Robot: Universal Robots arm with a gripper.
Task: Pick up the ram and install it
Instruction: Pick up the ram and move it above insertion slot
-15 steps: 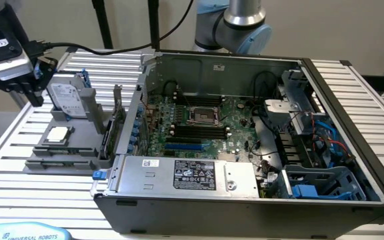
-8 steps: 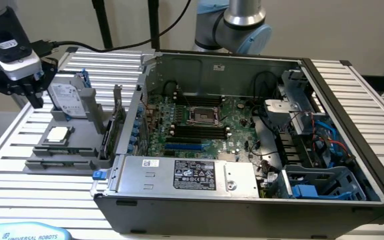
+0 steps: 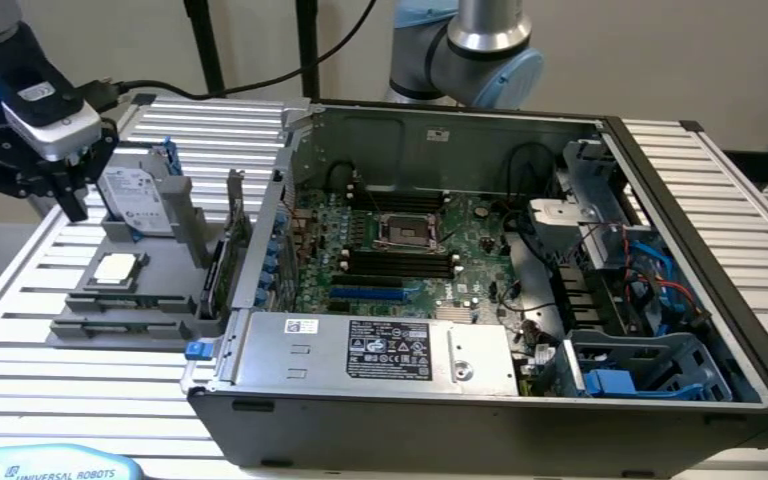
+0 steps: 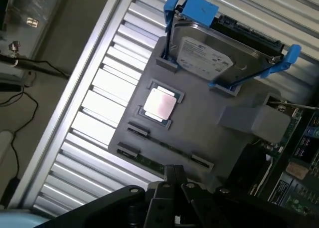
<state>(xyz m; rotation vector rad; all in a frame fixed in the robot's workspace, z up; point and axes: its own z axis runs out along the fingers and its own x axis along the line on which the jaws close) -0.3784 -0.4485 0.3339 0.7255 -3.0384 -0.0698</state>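
The ram is a thin green stick standing on edge in a slot of the grey parts holder, beside the square silver processor. My gripper hangs above the holder, close to the ram's end of it, with its fingers shut together and nothing between them. In the exterior view the gripper is high at the exterior view's left, over the holder and next to the upright hard drive. The black memory slots lie on the motherboard inside the open computer case.
The hard drive in its blue bracket stands upright in the holder. A green expansion card stands between the holder and the case wall. The case holds a power supply, cables and a blue drive cage. The table is ribbed aluminium.
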